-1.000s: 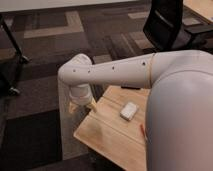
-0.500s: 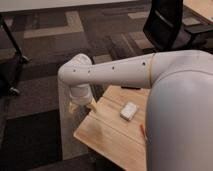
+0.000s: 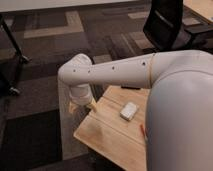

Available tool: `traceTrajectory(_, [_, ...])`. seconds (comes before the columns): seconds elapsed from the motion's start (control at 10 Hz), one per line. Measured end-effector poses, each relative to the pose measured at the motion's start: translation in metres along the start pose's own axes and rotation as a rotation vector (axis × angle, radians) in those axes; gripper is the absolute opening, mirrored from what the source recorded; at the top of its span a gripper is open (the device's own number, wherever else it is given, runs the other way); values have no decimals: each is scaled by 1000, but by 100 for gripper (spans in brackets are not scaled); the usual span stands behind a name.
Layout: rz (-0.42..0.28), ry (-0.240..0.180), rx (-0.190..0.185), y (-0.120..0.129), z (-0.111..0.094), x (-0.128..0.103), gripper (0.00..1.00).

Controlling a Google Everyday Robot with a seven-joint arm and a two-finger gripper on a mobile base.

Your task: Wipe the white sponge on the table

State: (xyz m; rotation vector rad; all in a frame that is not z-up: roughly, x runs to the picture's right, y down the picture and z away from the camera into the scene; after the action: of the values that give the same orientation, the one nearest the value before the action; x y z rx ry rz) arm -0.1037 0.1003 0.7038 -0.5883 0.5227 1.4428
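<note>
The white sponge [image 3: 129, 111] lies flat on the light wooden table [image 3: 107, 135], near the middle of its visible top. My white arm reaches from the right across the table's far side to an elbow joint [image 3: 75, 70] past the table's left edge. The gripper [image 3: 81, 104] hangs under that joint beside the table's left edge, about a hand's width left of the sponge and apart from it. Most of it is hidden by the arm.
A slim orange stick [image 3: 142, 131] lies on the table just right of the sponge, against my arm's bulk. A black office chair [image 3: 170, 25] stands behind at the upper right. Dark chair legs [image 3: 10, 55] are at the far left. Carpet surrounds the table.
</note>
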Motion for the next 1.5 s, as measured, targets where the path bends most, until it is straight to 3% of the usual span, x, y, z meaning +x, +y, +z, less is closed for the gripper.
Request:
traceTrajectory(0.2, [25,9,-6,-13,0,-1,65])
traceTrajectory(0.5, [81,24,-23,-60,6,-19,65])
traceTrajectory(0.6, [111,39,-17,-95,14,-34,65])
traceTrajectory(0.8, [173,29,12,-144,17,-54,65])
traceTrajectory(0.9, [193,18,21,-157,15,-60,65])
traceTrajectory(1.1, [278,-25,70,-197,-6,-62,65])
traceTrajectory(1.5, [290,-29,78,-202,-8,-61,65])
